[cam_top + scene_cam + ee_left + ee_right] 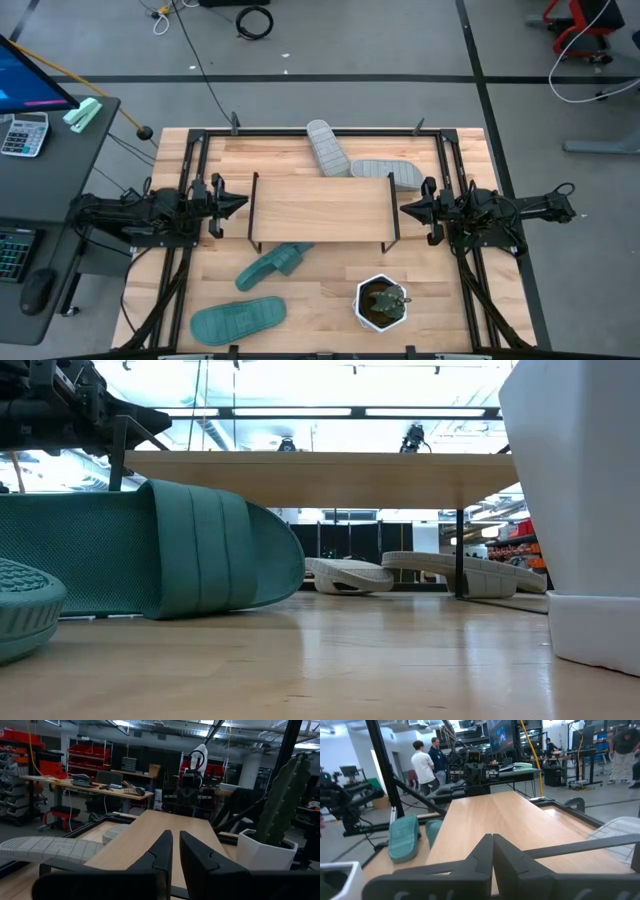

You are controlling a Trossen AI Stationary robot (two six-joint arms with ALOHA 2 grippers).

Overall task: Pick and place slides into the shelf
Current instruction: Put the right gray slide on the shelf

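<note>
The shelf point(320, 208) stands mid-table, its light board top bare point(320, 465). Two grey slides lie on the table at its far side, one point(328, 147) at the table's far edge and one point(385, 172) against the shelf's far right corner. Two teal slides lie at the near side: one point(272, 264) reaches under the shelf's near edge, and the other point(238, 318) lies sole up near the table's near edge. My left gripper point(243, 203) hovers slightly open at the shelf's left end. My right gripper point(404, 209) hovers shut at its right end. Neither touches anything.
A white pot with a cactus point(382, 302) stands on the table near the shelf's near right corner, looming large in the low view point(575, 510). Black frame rails run along the table's left, right and far edges. People stand in the room beyond point(427, 762).
</note>
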